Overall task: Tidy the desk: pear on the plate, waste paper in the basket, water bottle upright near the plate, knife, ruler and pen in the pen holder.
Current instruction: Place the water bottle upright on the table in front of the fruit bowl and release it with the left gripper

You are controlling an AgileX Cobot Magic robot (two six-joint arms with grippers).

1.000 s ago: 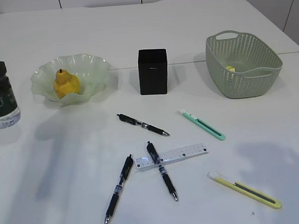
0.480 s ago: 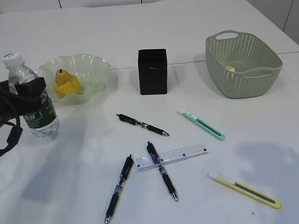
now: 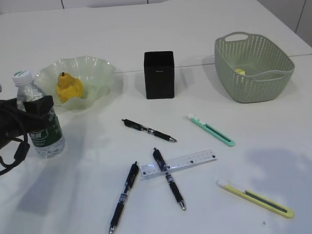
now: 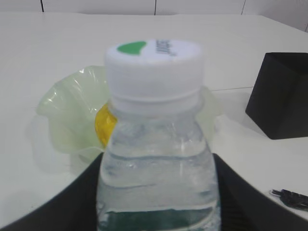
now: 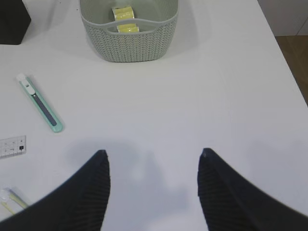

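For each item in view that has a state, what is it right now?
water bottle: upright, cap on, held by the left gripper
pear: on the plate
waste paper: in the basket
pen holder: upright
ruler: flat on the desk, under one pen
three pens: lying on the desk
green knife: on the desk
yellow knife: on the desk
right gripper: open, empty

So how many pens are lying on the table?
3. One pen lies in front of the black box, one lies across the ruler, and one lies left of that. None seem hidden.
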